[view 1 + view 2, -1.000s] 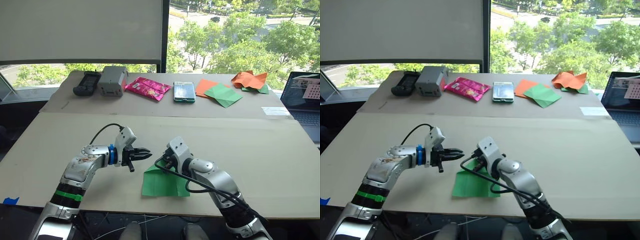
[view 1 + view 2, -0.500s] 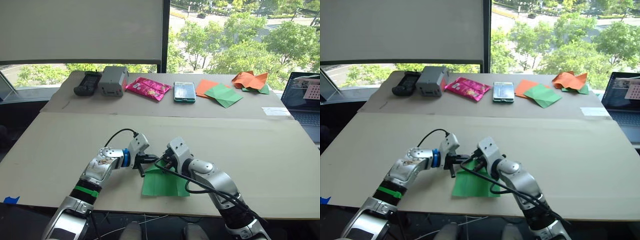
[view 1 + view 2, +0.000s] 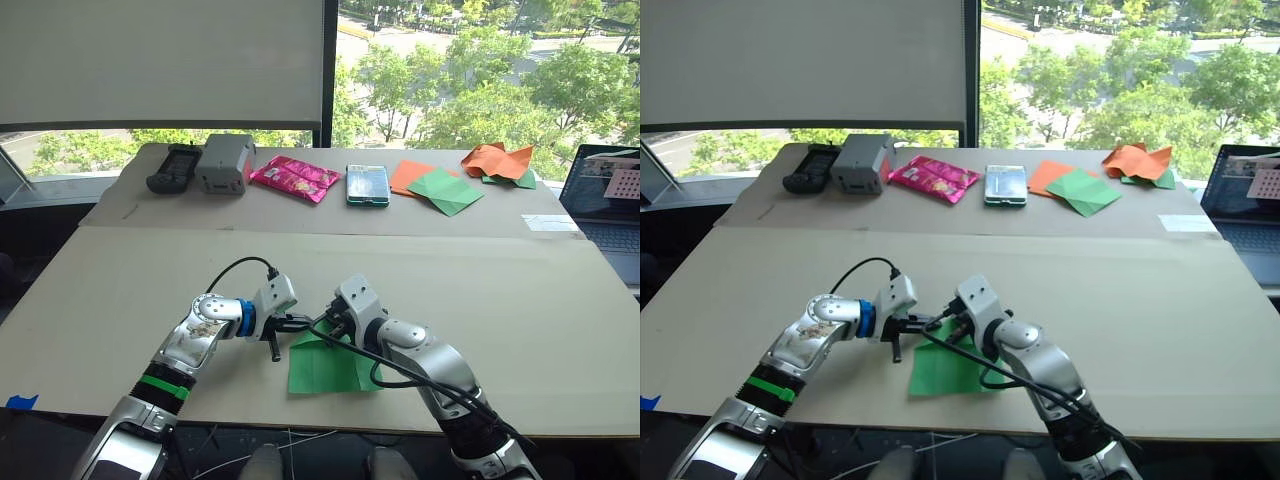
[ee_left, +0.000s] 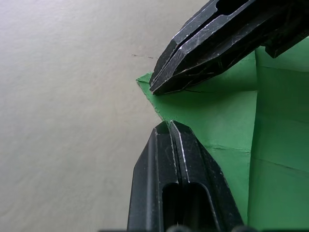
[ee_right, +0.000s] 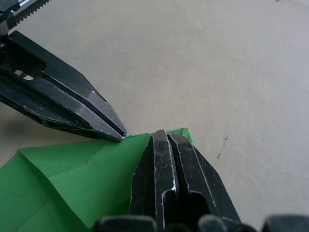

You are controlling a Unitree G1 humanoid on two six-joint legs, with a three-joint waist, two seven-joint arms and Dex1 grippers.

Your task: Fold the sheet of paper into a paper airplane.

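Item 1: the sheet of paper (image 3: 330, 368), bright green, partly folded with creases showing. It lies flat on the desk (image 3: 520, 300) at lower centre of the left eye view, close to the near edge.

Item 2: left end effector (image 3: 300, 322), just left of centre in that frame. In its wrist view the fingers are pressed together with no gap, their tips at the paper's edge near a corner. I read it as pressing on that folded edge, though the pressure itself is hard to confirm.

Item 3: right end effector (image 5: 165, 136), fingers likewise closed tight. Its tips sit on the same corner of the sheet, almost touching the left tips.

Item 4: back strip of the desk, upper part of the frame, well apart from the work. Left to right: a dark handset (image 3: 174, 167), a grey box (image 3: 225, 161), a pink packet (image 3: 296, 177), a phone (image 3: 368, 184), flat orange and darker green squares (image 3: 436, 186), crumpled orange paper (image 3: 497, 159). A laptop (image 3: 610, 200) stands at the right edge.

Step in hand, as I judge it: creasing a fold already laid over, the right tips holding the point down while the left press along the slanted edge. A pointed nose is already formed at the far end.

Next move calls for: a sure hold on the point with the right tips, and sliding the left along the slanted edge to crease it while the rest stays flat and square.
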